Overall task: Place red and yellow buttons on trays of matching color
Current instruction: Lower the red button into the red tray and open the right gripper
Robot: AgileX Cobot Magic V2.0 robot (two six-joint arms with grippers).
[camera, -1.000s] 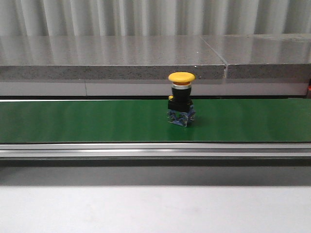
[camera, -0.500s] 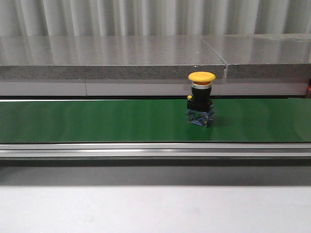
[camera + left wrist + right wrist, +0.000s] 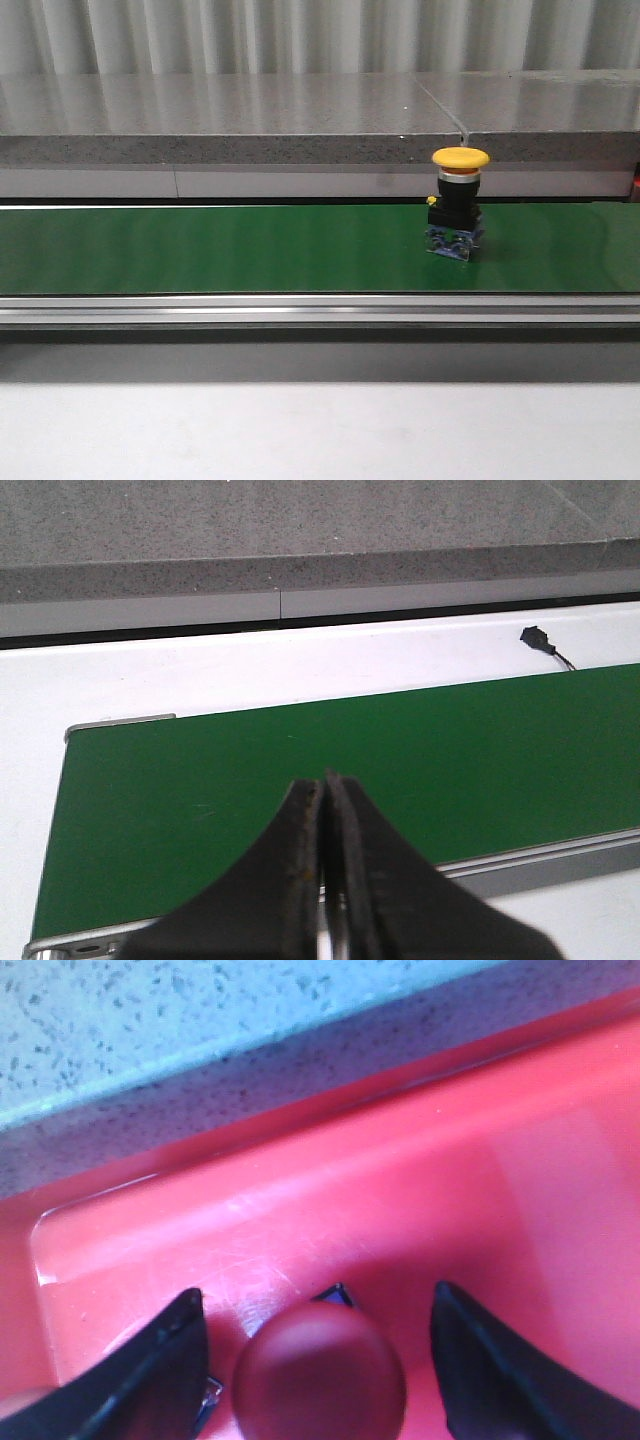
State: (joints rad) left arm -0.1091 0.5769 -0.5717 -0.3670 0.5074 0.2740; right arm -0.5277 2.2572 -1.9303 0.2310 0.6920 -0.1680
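A yellow button with a black body and blue base stands upright on the green conveyor belt, right of centre in the front view. No gripper shows in that view. In the right wrist view a red button sits on the red tray, between the spread fingers of my right gripper, which is open and does not touch it. My left gripper is shut on nothing, hanging over the near part of the belt. No yellow tray is in view.
A grey stone ledge runs behind the belt, and a metal rail borders its near side. A small black connector lies on the white surface beyond the belt in the left wrist view.
The yellow button has travelled to the right along the belt, from about the centre to right of centre.
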